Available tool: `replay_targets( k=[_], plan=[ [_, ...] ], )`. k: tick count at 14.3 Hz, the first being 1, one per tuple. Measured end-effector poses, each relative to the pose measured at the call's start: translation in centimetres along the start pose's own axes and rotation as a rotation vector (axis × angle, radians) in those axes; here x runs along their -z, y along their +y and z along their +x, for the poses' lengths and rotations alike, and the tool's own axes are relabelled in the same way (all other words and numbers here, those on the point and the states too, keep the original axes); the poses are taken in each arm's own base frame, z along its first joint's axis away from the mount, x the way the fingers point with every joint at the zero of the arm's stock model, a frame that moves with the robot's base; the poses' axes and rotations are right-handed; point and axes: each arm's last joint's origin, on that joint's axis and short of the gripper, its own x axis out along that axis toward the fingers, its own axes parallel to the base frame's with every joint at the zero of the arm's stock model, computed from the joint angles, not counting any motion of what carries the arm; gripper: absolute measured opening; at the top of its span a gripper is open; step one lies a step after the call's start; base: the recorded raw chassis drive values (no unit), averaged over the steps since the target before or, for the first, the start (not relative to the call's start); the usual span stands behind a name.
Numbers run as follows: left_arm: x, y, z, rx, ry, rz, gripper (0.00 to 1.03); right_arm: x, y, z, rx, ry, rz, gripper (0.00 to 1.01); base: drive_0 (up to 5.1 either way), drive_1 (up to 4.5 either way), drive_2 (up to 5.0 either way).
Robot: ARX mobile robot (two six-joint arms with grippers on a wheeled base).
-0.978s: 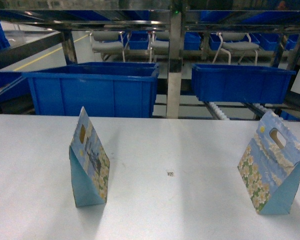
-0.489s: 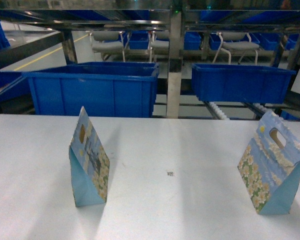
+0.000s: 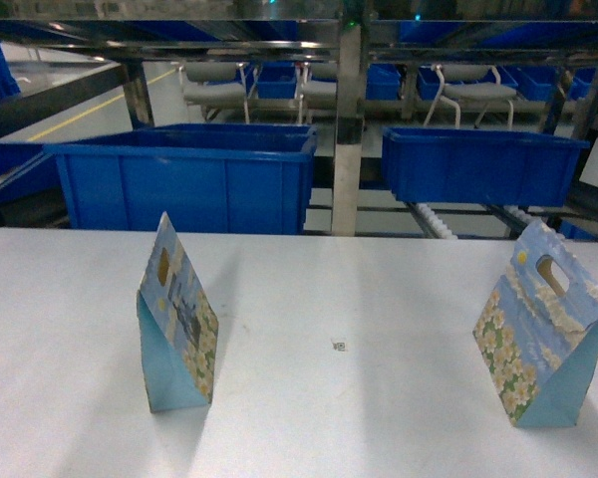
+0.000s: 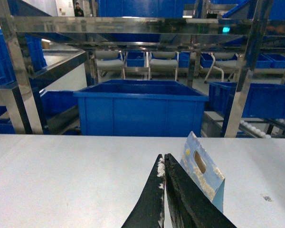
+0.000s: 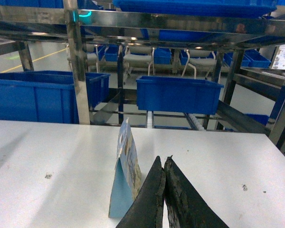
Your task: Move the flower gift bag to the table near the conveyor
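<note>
Bags [image 3: 177,321] [image 3: 543,341] are standing upright, well apart on table [image 3: 359,398]. Both claws [image 4: 164,164] [image 5: 164,167] are hanging clenched, empty, just behind them. Light, narrow-based paper is risking a tip-over if a closed claw nudges it.

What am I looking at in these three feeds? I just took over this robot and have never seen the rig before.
It is a wheeled robot with two arms. The head view looks forward over the white table: two flower gift bags stand upright on it, one at the left and one at the right, with no arm in sight. Behind the table are blue bins on the steel roller conveyor.

The other two views come from cameras on the wrists. In each, the dark wedge at the bottom is that arm's end effector: the left end effector and the right end effector are both shut and hold nothing. Each has a bag just beyond it: left, right.
</note>
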Motion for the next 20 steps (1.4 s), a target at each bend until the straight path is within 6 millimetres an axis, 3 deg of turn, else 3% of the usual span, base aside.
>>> replay_targets(
  k=[14,20],
  plan=[
    [0.2,0.0,-3.4,0.001,0.015,0.000,0.02,0.0,0.0,0.0,0.000,0.005,0.000,0.02,0.0,0.00,0.0],
    [0.2,0.0,-3.4,0.000,0.007,0.000,0.02,0.0,0.0,0.0,0.000,0.005,0.000,0.02,0.0,0.00,0.0]
  ],
)
